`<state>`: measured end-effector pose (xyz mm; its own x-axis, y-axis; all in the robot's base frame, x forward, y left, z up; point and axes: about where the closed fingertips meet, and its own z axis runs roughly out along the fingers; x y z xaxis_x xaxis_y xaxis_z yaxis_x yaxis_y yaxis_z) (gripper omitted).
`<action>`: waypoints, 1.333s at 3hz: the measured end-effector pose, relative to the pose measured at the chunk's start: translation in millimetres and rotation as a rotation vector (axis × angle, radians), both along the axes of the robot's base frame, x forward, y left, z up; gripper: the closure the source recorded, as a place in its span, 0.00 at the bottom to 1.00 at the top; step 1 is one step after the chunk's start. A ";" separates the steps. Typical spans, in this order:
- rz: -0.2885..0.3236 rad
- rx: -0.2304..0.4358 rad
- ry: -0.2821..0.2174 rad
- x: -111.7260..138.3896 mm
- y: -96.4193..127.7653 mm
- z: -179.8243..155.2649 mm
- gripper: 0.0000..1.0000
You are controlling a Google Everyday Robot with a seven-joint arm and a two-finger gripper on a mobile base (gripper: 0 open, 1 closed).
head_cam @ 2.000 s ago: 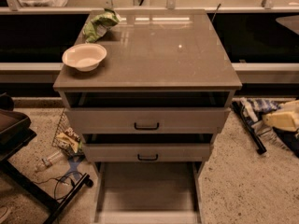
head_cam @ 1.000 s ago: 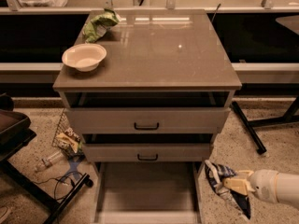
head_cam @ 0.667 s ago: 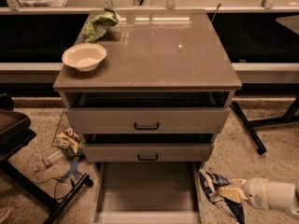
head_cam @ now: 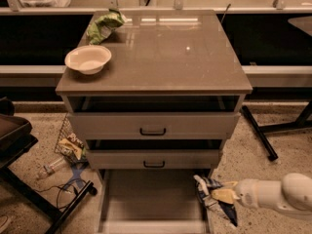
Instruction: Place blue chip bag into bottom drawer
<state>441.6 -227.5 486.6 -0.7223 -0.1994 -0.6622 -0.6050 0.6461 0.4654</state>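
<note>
Blue foil, crinkled and glossy: the blue chip bag (head_cam: pixel 205 185) now hangs at the right-hand wall of the bottom drawer (head_cam: pixel 146 199), its upper corner just overlapping that wall and its tail trailing outside, to the right. A second ago it was clear of the drawer on that side, and a second before that it was only coming in far to the right, so the carry has almost closed on its target. The gripper (head_cam: pixel 218 195) sits just right of the drawer on the end of a white arm (head_cam: pixel 273 195), with its jaws clamped on the bag's middle.

By my reading, the approach is nearly done and the placing itself is not. The bag needs to travel further left, over the drawer's bare floor, before any release; let go here, it would likely catch the wall or drop outside.

Above the drawer, two upper drawers (head_cam: pixel 152 126) stand partly pulled out. Higher still is the brown bench (head_cam: pixel 170 57), which carries a white bowl (head_cam: pixel 87 59) and a green snack bag (head_cam: pixel 105 26), both unmoved. Left of the drawer, litter (head_cam: pixel 70 147) lies on the speckled floor (head_cam: pixel 243 160).
</note>
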 end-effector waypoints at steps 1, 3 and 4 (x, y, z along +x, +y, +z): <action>0.075 0.052 0.059 30.5 55.1 -49.5 1.00; 0.131 0.133 0.063 69.4 148.7 -128.6 1.00; 0.072 0.109 0.037 69.6 173.3 -159.5 1.00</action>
<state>511.2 -54.2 327.1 -0.7332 -0.1802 -0.6557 -0.6291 0.5459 0.5534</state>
